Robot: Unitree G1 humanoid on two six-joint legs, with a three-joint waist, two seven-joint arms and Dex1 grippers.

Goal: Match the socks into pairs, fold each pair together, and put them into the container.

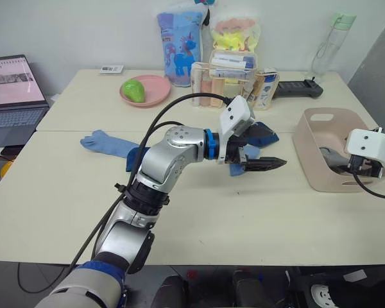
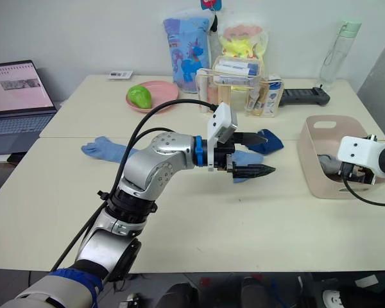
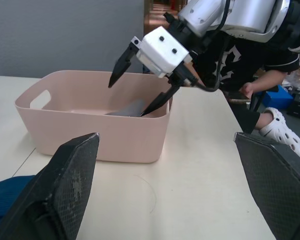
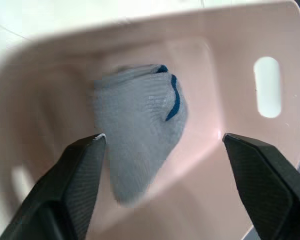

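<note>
A folded grey sock pair (image 4: pixel 140 125) lies in the container (image 3: pixel 90 135), directly below the right gripper (image 4: pixel 162 165), whose fingers are spread wide. The left gripper (image 3: pixel 165 165) is also wide and holds nothing. No writing is readable.

A pink plate (image 1: pixel 145 90) holding a green fruit (image 1: pixel 134 90) sits at the bench's (image 1: pixel 199 218) far side. A laptop (image 1: pixel 11 96) stands open to the left. A clear bottle (image 1: pixel 327 46) stands far right.

Cream table (image 1: pixel 199 212), socks (image 1: pixel 106 142), container (image 1: pixel 321 176), pink plate (image 1: pixel 155 90), laptop (image 1: pixel 13 96)
</note>
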